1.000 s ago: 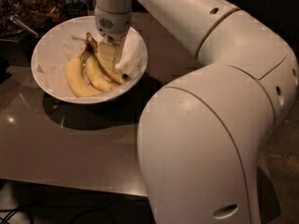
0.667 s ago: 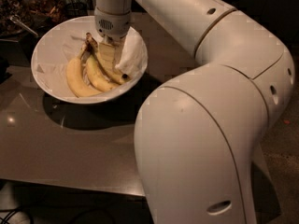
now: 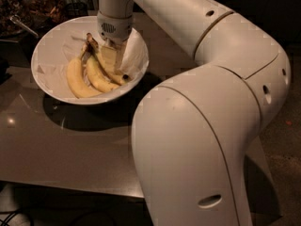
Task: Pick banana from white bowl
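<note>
The white bowl [image 3: 47, 46] stands at the back left of the table, lined with white paper. Three bananas lie in it side by side. The slim curved banana [image 3: 118, 75], with a blackish tip at its near end and a brownish stem pointing back, is the rightmost one. My gripper [image 3: 111, 59] reaches down from above into the bowl and sits right on this banana, hiding its middle. A thicker, paler banana [image 3: 75, 81] lies leftmost and a shorter one [image 3: 99, 78] lies in the middle.
The bowl rests on a dark brown table [image 3: 70, 145] whose front edge runs along the bottom. Dark clutter with a metal utensil [image 3: 21, 25] sits at the back left. My arm's large white links [image 3: 202, 140] fill the right foreground.
The arm's big near link has shifted slightly to the left. The gripper stays down in the bowl over the slim banana, and the bananas have not moved.
</note>
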You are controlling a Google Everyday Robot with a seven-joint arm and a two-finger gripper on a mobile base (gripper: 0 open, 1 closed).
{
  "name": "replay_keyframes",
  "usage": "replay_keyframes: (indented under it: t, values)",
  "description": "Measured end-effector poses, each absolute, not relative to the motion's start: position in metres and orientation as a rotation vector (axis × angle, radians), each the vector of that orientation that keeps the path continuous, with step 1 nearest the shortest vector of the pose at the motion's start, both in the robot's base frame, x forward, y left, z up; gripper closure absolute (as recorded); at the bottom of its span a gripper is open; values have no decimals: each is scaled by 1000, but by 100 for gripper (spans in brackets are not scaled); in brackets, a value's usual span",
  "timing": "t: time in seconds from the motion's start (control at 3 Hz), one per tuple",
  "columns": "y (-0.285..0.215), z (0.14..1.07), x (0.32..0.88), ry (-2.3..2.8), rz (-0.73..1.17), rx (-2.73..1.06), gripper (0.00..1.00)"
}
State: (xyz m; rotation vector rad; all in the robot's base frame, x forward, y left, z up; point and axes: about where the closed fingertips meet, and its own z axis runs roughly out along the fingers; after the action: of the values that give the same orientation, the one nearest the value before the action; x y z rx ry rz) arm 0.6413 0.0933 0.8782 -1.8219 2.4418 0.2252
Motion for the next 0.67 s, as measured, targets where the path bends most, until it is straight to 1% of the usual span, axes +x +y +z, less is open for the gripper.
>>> replay_keyframes:
  t: [0.67]
  values:
    - [92, 874, 647, 2456, 239, -1816, 66]
